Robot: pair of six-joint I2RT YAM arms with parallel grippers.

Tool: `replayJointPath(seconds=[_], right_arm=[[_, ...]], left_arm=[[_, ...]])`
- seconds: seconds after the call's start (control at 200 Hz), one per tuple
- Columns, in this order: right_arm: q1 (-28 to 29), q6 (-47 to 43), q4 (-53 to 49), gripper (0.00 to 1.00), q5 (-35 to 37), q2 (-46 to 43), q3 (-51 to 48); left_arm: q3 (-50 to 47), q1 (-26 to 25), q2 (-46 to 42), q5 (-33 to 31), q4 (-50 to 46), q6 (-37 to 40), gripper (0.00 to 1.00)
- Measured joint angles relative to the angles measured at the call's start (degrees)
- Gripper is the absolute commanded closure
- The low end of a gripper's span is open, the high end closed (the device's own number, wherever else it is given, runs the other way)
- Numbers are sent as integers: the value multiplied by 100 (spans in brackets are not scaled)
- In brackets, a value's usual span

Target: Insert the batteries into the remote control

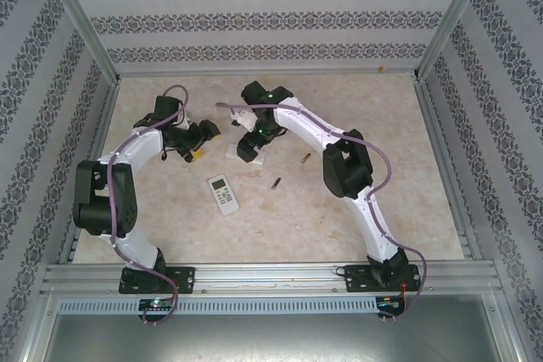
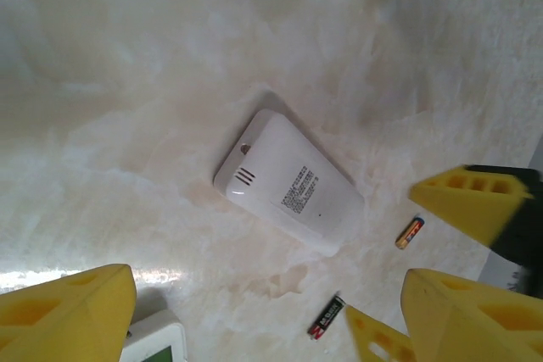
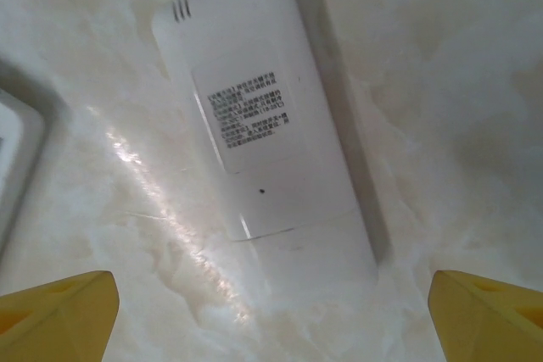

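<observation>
A white remote control (image 3: 254, 125) lies back up on the marble table, its battery cover (image 3: 310, 247) shut along a thin seam. My right gripper (image 3: 271, 320) hangs open right over its cover end, the yellow fingertips (image 3: 55, 311) spread wider than the remote. My left gripper (image 2: 271, 320) is open too, a little to the left of the remote control (image 2: 288, 184). Two batteries lie loose on the table: one orange and blue (image 2: 409, 232), one black and red (image 2: 326, 318). From above I see the right gripper (image 1: 250, 152), the left gripper (image 1: 202, 143) and both batteries (image 1: 305, 158) (image 1: 276, 182).
A second white remote (image 1: 224, 194) lies face up, screen showing, nearer the arms; its corner shows by my left finger (image 2: 157, 341). Patterned walls and metal rails (image 1: 254, 275) close in the table (image 1: 356, 108).
</observation>
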Motion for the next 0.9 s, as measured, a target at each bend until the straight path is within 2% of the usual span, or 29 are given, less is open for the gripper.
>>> replayJointPath(seconds=[0.125, 0.28, 0.355, 0.485, 0.59, 0.759, 0.904], right_arm=[[151, -184, 11, 10, 389, 306, 0], [481, -299, 74, 23, 1086, 509, -9], [549, -291, 83, 28, 1167, 511, -9], [619, -293, 57, 45, 1202, 511, 0], [649, -243, 37, 51, 1231, 507, 28], [588, 186, 52, 53, 780, 450, 28], [501, 826, 184, 52, -262, 232, 26]], left_arm=[[-24, 11, -87, 4, 42, -160, 16], [-24, 31, -94, 22, 2, -160, 16], [-24, 92, -94, 24, -101, -129, 16], [-24, 199, -94, 50, -138, -136, 15], [-24, 264, -103, 133, -136, -155, 16], [-26, 275, -114, 494, 37, -334, 23], [-133, 273, -114, 999, 634, -741, 30]])
